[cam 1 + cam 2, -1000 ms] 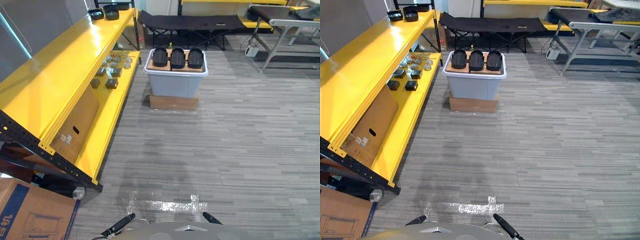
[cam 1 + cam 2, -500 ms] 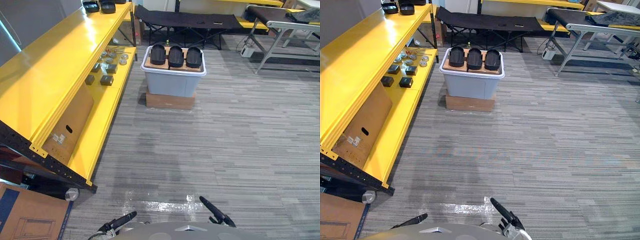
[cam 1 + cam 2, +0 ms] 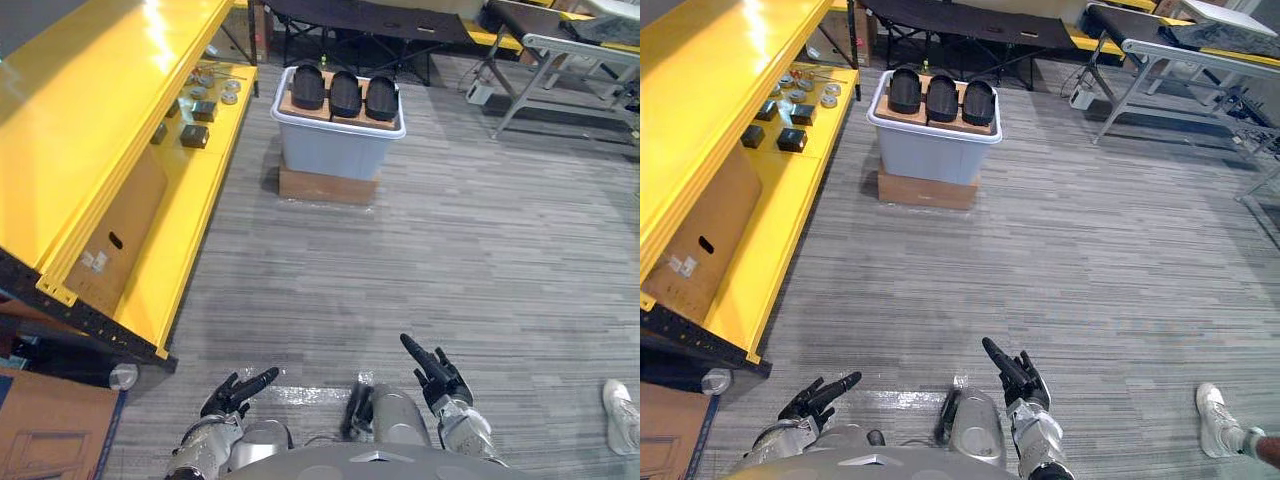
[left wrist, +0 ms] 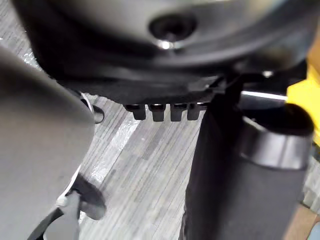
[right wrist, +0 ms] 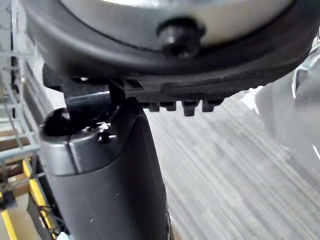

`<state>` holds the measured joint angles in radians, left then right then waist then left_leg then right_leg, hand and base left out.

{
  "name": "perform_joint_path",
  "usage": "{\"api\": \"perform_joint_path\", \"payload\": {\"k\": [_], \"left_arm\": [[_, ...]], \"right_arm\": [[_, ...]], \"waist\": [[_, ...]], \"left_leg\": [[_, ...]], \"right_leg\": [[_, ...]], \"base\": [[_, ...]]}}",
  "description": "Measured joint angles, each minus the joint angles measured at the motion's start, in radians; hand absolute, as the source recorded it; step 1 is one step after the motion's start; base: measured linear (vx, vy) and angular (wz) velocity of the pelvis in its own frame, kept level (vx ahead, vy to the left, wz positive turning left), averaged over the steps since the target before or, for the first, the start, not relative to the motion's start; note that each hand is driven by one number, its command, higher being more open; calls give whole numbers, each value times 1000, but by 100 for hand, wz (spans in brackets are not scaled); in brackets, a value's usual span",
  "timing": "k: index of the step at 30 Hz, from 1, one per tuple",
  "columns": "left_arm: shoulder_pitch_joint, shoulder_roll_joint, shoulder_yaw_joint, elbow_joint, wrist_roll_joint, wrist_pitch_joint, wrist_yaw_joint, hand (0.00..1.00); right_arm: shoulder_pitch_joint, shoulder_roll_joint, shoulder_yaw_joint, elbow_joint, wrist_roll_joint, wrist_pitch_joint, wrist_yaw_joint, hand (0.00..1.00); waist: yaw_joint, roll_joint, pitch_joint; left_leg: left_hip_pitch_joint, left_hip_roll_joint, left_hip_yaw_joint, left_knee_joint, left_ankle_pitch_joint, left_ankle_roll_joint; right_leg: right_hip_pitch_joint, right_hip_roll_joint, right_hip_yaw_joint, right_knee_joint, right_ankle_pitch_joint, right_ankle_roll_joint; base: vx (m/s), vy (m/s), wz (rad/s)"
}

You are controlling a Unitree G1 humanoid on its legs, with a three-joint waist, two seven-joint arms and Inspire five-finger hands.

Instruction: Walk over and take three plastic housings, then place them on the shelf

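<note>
The three housings [image 3: 345, 93] lie side by side in a row on a cardboard sheet [image 3: 288, 104] atop a grey bin [image 3: 340, 152], far ahead and slightly left of centre. The bin stands on a flat brown box [image 3: 327, 187] on the grey floor [image 3: 450, 260]. Neither hand touches them. The yellow shelf [image 3: 90, 130] runs along the left side from near to far; its lower level carries small dark blocks [image 3: 194, 136] and round parts [image 3: 229, 92], and a cardboard panel [image 3: 112, 245] leans beneath the upper level. Both hands hang low at the near edge, well apart from the bin. The left hand [image 3: 232, 395] is near left, its fingers [image 3: 262, 377] stretched out, slightly spread and holding nothing. The right hand [image 3: 437, 375] is near right, its fingers [image 3: 412, 348] straight, spread apart and empty, pointing far and left. A black cot [image 3: 360, 18] stands beyond the bin. A person's white shoe [image 3: 620, 415] shows at the near right.
</note>
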<state>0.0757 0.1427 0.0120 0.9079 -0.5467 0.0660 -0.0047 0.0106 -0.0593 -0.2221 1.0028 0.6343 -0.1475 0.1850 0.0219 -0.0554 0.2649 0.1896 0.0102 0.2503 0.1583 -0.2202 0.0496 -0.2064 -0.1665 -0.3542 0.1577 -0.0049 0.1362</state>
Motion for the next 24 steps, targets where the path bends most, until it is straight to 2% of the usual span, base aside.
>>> {"api": "perform_joint_path", "payload": {"k": [2,3,4,5,6,7,8,9,10,11,12,13,15,16,17,18,19,20,21,22,23,24], "left_arm": [[8,4,-6,0,0,0,2,100],[19,3,-6,1,0,2,2,100],[28,5,-6,0,-1,2,3,100],[35,3,-6,-2,-1,3,7,100],[37,-8,-6,2,-1,7,15,100],[54,-29,-6,8,-4,7,24,100],[45,-44,6,45,-28,4,23,100],[44,-52,26,50,-33,-13,31,100],[38,-52,58,45,-48,-28,29,100],[33,-52,71,45,-60,-27,26,100],[28,-60,84,44,-77,-22,25,100],[31,-69,85,43,-82,-21,21,100],[32,-93,127,31,-70,-26,10,100],[32,-97,141,28,-69,-26,4,100],[32,-100,164,27,-69,-24,-4,100],[35,-106,189,31,-70,-21,-8,100],[42,-112,201,35,-71,-20,-9,100],[50,-112,200,36,-69,-20,-9,100],[60,-111,200,44,-69,-19,-11,100],[65,-104,207,57,-76,-13,-12,100],[65,-99,220,56,-79,-13,-11,100],[65,-91,237,53,-78,-12,-9,100]], "right_arm": [[20,0,-1,1,0,0,-2,100],[36,3,-1,1,1,0,-2,100],[54,5,-1,1,1,0,-3,100],[58,5,-2,3,2,2,-9,100],[58,-2,-2,3,2,4,-16,100],[65,-22,0,4,1,11,-18,100],[69,-53,-2,12,0,9,-24,100],[57,-62,-1,10,-2,9,-20,100],[52,-60,-1,11,-3,9,-20,100],[47,-60,-2,13,-6,9,-20,100],[40,-61,-1,14,-15,7,-19,100],[33,-60,-1,13,-31,2,-18,100],[2,-51,2,10,-38,1,-28,100],[-2,-48,6,8,-39,1,-35,100],[-6,-45,14,3,-44,1,-49,100],[-4,-43,21,2,-79,1,-70,100],[2,-51,39,2,-90,2,-88,100],[11,-54,43,4,-103,4,-90,100],[29,-61,63,10,-116,9,-90,100],[37,-53,75,22,-116,21,-89,100],[39,-47,79,24,-116,31,-88,100],[39,-41,85,25,-116,36,-86,100]], "waist": [[2,-5,10],[1,-4,12],[2,5,4],[1,26,-4],[-3,60,-16],[-23,112,-47],[-25,148,-68],[-24,162,-61],[-16,153,-52],[-9,150,-50],[0,133,-40],[6,124,-35],[24,110,-26],[29,109,-25],[32,104,-20],[36,105,-17],[39,119,-12],[41,130,-11],[43,146,-8],[51,129,-3],[57,109,-6],[59,74,-16]], "left_leg": [[41,-13,-2,7,-33,-20],[65,-10,-6,22,-67,-34],[69,-2,-10,51,-114,-51],[65,29,-12,108,-177,-61],[59,69,-12,136,-210,-81],[62,140,-13,151,-224,-113],[-74,233,-23,483,-188,-115],[-194,294,-47,717,-46,-95],[-269,296,-80,835,-55,-121],[-291,280,-87,857,-65,-137],[-325,237,-84,848,-78,-155],[-346,202,-77,797,-80,-153],[-416,121,-60,539,-74,-148],[-433,106,-65,455,-60,-144],[-457,84,-74,329,-21,-145],[-476,66,-100,172,51,-153],[-478,71,-118,49,108,-171],[-478,77,-122,9,129,-178],[-470,105,-116,-28,151,-173],[-465,103,-113,13,256,-136],[-475,93,-106,48,275,-120],[-508,71,-99,119,277,-91]], "right_leg": [[10,-14,2,-48,3,1],[24,-15,5,-47,2,-11],[25,-11,20,-26,6,-48],[8,6,35,41,24,-105],[-19,26,24,114,7,-144],[-26,67,1,183,-16,-175],[4,112,-19,176,-30,-206],[52,153,-18,122,-33,-227],[105,169,-11,90,-38,-240],[137,171,-5,73,-42,-244],[209,174,16,21,-43,-245],[256,172,37,-18,-42,-245],[335,174,85,-93,-55,-222],[346,174,93,-104,-59,-216],[369,173,104,-120,-67,-206],[402,174,113,-141,-78,-192],[443,192,122,-158,-100,-176],[464,204,129,-159,-115,-174],[501,223,142,-142,-173,-172],[518,208,157,-90,-246,-178],[512,192,167,-57,-282,-180],[485,159,170,3,-337,-180]], "base": [[244,-114,8],[327,-209,9],[323,-230,5],[351,-250,3],[410,-280,11],[706,-357,23],[843,-408,19],[1009,-438,-2],[555,-258,-24],[559,-232,-41],[426,-150,-49],[617,-202,-66],[507,-117,-67],[411,-33,-47],[383,18,-29],[453,63,-24],[358,96,-17],[364,164,-17],[381,230,-17],[409,250,-19],[437,252,-18],[475,234,-30]]}}
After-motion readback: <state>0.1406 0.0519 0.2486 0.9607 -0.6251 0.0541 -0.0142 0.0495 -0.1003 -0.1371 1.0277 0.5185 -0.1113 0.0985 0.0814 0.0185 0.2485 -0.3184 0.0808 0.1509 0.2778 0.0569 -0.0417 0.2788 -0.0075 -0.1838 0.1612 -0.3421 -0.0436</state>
